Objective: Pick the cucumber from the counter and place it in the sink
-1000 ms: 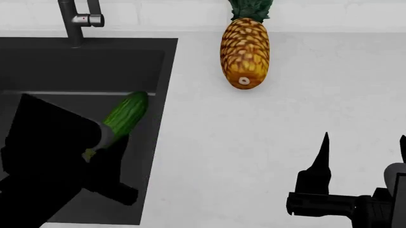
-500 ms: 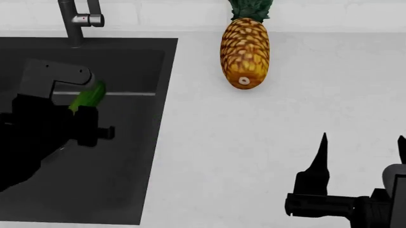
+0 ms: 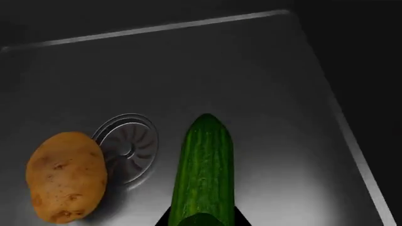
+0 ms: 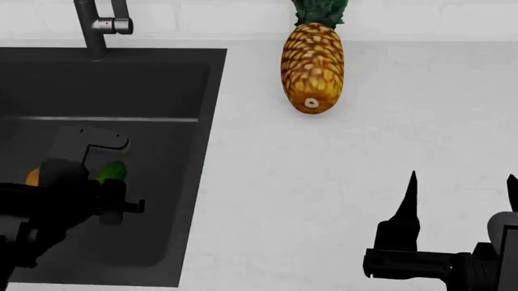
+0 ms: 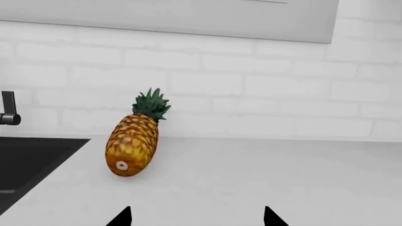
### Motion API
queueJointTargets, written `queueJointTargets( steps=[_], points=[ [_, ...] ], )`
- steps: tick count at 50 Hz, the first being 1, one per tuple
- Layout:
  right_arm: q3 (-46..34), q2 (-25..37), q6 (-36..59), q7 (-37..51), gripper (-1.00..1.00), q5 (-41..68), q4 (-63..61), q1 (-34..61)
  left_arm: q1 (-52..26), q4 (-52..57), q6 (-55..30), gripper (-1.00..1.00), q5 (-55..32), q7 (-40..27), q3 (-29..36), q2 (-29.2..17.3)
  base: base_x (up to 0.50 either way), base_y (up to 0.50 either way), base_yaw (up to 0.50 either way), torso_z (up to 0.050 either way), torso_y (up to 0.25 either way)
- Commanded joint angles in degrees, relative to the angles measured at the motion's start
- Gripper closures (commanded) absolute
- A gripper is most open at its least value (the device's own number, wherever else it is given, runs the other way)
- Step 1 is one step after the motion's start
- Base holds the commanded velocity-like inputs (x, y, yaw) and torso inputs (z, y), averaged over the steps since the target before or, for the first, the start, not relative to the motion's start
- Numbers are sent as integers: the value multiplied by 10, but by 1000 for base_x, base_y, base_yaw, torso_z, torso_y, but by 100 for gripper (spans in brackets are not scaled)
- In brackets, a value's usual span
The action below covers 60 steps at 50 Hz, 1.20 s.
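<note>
My left gripper is down inside the black sink and shut on the dark-green cucumber, which points over the basin floor beside the round metal drain. In the head view only a small green part of the cucumber shows past the arm. My right gripper is open and empty, low over the white counter at the front right; its two fingertips stand wide apart in the right wrist view.
A tan potato lies on the sink floor next to the drain, partly hidden in the head view. A pineapple lies on the counter by the back wall. The dark faucet stands behind the sink.
My left arm has moved the cucumber from over the sink's right rim leftward and down deep into the basin. The right arm has not moved.
</note>
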Motion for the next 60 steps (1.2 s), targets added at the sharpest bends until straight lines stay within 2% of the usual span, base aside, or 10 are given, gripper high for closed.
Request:
queueJointTargets(
  steps=[1, 8, 21, 22, 44, 55, 56, 59, 60],
  points=[
    [0, 1, -3, 2, -100, 2, 1, -2, 15, -58, 11, 100, 90, 15, -56, 16, 0, 0, 0, 0, 0],
    [0, 2, -1, 5, -100, 4, 0, -2, 18, -58, 11, 100, 118, 26, -92, 18, 0, 0, 0, 0, 0],
    [4, 4, 8, 11, -100, 16, -8, 2, 16, -58, 0, 100, 146, 37, -120, 20, 0, 0, 0, 0, 0],
    [4, 4, 8, 11, -100, 17, -8, 3, 16, -58, 0, -100, 149, 46, -118, 20, -11, 0, 0, 0, 0],
    [-10, 4, -16, 7, -100, 9, 12, -1, 3, -58, 19, -100, 158, 62, -119, 16, -1, 0, 1, 0, 0],
    [-13, 5, -19, 7, -100, 11, 16, 0, -32, -56, 39, -100, 161, 64, -117, 10, 0, 0, 0, 0, 0],
    [-13, 5, -20, 7, -100, 11, 16, 0, -35, -47, 38, -100, 161, 65, -117, 8, 0, 0, 0, 0, 0],
    [-15, 5, -23, 6, -100, 10, 18, 0, 9, 114, -53, -100, 157, 70, -119, -6, 0, 0, 0, 0, 0],
    [-15, 5, -24, 6, -100, 10, 19, 0, 16, 138, -65, -100, 156, 66, -121, -8, 0, 0, 0, 0, 0]
  ],
)
